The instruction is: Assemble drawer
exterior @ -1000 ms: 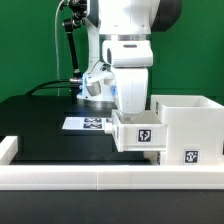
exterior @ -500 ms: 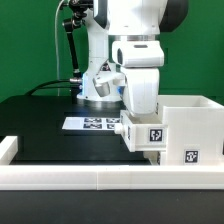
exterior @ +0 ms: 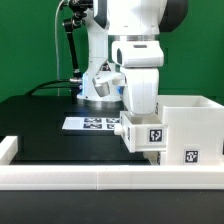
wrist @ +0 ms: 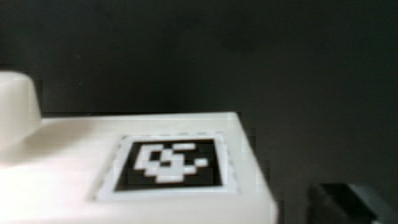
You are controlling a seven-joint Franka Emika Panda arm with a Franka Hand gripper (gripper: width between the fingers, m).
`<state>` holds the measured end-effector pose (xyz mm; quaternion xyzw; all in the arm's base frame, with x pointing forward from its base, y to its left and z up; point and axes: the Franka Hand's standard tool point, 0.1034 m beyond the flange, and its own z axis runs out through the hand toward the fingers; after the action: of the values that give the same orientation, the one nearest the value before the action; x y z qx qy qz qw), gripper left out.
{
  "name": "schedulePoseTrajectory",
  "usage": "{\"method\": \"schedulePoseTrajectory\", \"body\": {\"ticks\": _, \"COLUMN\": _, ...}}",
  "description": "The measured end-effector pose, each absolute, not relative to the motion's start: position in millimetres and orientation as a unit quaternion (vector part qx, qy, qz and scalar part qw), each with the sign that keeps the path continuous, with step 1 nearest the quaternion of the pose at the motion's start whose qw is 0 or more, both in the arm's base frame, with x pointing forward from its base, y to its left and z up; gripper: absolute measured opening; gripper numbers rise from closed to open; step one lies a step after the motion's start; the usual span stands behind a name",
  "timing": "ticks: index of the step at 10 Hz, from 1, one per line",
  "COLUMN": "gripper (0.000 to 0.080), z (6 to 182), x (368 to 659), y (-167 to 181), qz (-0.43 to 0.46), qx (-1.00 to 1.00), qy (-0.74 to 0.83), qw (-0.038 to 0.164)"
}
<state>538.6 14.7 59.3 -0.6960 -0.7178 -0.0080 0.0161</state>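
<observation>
- Foreground: the long white rail (exterior: 100,178) runs along the table's front edge, well clear of the work.
- Middle ground: a small tagged tray (exterior: 142,133) projects from the casing (exterior: 188,125) toward the exterior view's left, apparently part-way inserted. Judged risk: a slight tilt could bind it against the opening, and further pushing would then shift the casing rather than seat the tray.
- The gripper (exterior: 138,112) hangs directly above the tray, which lies just beneath it; its jaws are apart.
- Background: the marker board (exterior: 92,124) lies flat behind.
</observation>
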Motion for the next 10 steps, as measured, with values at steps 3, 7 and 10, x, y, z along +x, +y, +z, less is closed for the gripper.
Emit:
{"method": "schedulePoseTrajectory", "body": {"ticks": 3, "gripper": 0.0644, "z": 76.9, "x": 540.6, "y": 17.3, "qz": -0.007, "qx": -0.703, "qy": -0.711, "qw": 0.01}}
{"method": "schedulePoseTrajectory", "body": {"ticks": 7, "gripper": 0.0649, "z": 116.4, "x": 554.8, "y": -6.8, "qz": 0.013, "qx": -0.697, "qy": -0.717, "qw": 0.006}}
{"method": "schedulePoseTrajectory", "body": {"ticks": 10, "gripper": 0.0649, "z": 118.5, "x": 561.6, "y": -39.2, "qz": 0.013, "qx": -0.68, "qy": -0.734, "qw": 0.004}}
